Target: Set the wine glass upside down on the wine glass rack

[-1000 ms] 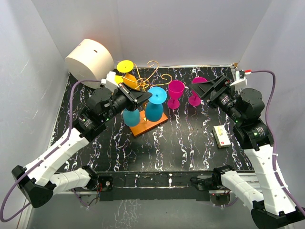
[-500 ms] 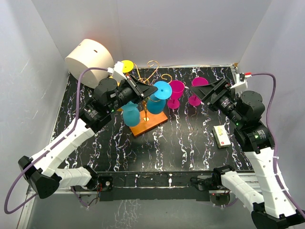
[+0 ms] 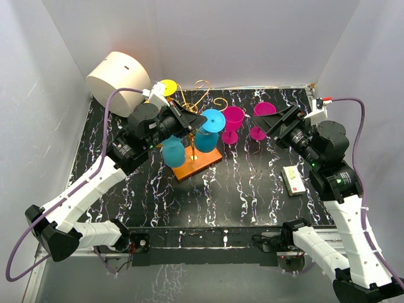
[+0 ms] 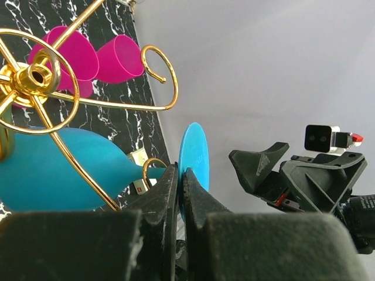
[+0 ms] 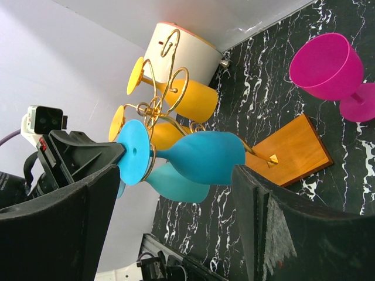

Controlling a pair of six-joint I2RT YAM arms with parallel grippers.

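- My left gripper [image 4: 181, 175] is clenched on the blue wine glass [image 4: 53, 170]. My fingers [image 4: 158, 193] pinch the edge of its round foot from both sides.
- From that grip the stem runs away from my fingertips to the bowl. The bowl hangs lower than the foot, its mouth turned down toward the wooden base.
- The wine glass rack [image 3: 201, 163] stands right under and ahead of my left gripper. Its gold hub and scroll arms sit just to the left of my fingers in the wrist view.
- One small gold curl lies against the stem close to my fingertips. I cannot tell whether the stem is seated in it.
- A second blue glass [image 3: 173, 153] hangs on the rack below my left gripper.
- A yellow glass [image 5: 193, 99] hangs on the rack's far side.
- My right gripper [image 3: 268, 120] is released, its fingers [image 5: 58, 234] spread wide with nothing between them, facing the rack from well apart.
- Two magenta glasses [image 3: 232, 118] stand on the table between my right gripper and the rack, one just beside its tips.
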